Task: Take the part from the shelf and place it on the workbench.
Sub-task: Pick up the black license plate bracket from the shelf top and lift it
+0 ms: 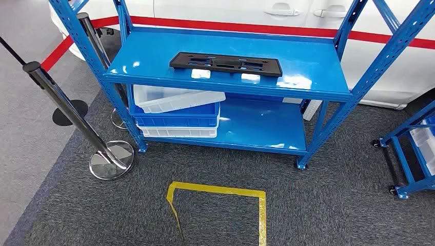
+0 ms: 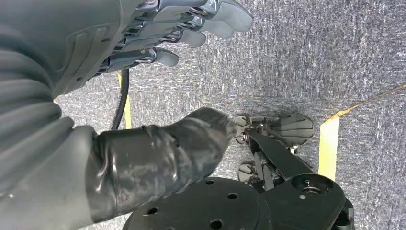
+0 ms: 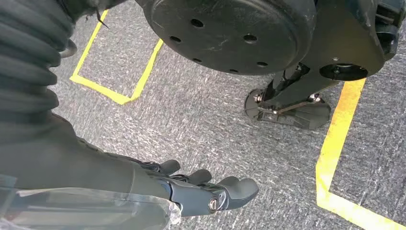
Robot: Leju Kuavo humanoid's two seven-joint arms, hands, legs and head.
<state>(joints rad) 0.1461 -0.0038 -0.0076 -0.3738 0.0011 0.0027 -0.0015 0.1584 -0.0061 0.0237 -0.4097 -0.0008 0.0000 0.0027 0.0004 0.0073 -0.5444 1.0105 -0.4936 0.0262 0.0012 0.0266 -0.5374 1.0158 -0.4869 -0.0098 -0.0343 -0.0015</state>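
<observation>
A flat black plastic part with several cut-outs lies lengthwise on the top shelf of the blue metal rack, near its middle. My left hand hangs over the grey carpet with its fingers apart and nothing in it. My right hand also hangs above the carpet, fingers spread, holding nothing. Both hands are far from the part.
White and blue bins are stacked on the rack's lower shelf at the left. Chrome stanchion posts stand left of the rack. A yellow tape square marks the carpet in front. A smaller blue cart is at the right, a white car behind.
</observation>
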